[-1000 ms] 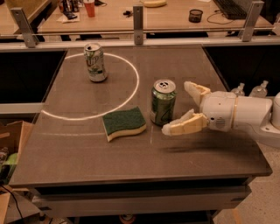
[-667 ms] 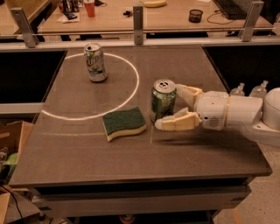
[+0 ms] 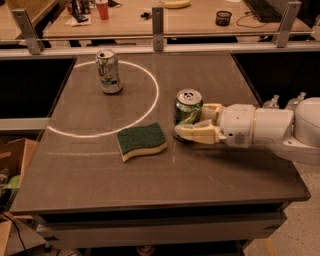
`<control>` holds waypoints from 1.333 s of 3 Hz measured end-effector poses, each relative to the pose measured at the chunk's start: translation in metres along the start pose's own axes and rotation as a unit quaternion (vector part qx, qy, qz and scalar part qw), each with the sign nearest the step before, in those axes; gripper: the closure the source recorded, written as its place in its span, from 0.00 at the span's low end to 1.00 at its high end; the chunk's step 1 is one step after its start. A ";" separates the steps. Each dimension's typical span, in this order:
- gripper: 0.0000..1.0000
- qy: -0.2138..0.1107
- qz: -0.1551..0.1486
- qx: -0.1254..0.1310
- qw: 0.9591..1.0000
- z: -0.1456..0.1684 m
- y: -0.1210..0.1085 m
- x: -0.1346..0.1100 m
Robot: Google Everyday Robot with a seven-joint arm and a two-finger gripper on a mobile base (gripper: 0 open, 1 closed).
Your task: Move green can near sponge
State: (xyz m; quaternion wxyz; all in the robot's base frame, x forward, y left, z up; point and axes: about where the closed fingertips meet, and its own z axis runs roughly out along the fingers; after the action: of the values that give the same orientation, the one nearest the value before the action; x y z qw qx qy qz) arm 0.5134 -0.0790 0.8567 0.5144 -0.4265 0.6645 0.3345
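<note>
pincer [image 3: 191,121] around green can [image 3: 187,104], sponge [image 3: 141,141] just beside

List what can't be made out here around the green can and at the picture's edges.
- Camera view: the green can's lower side and base, hidden by the gripper set against it from the right.
- Camera view: the arm past its wrist, cut off by the right edge.
- Camera view: the red cup on the far bench, top cut off by the upper edge.
- Camera view: the cardboard box, cut off by the left edge.
</note>
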 end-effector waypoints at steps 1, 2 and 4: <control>0.87 -0.010 0.001 -0.008 1.000 -0.002 0.002 -0.004; 1.00 -0.030 0.003 -0.050 0.998 0.007 0.021 -0.019; 1.00 -0.037 -0.006 -0.129 0.991 0.021 0.068 -0.021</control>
State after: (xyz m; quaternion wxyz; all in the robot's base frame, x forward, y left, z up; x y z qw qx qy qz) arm 0.4621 -0.0275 0.8717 0.4812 -0.4807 0.5940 0.4297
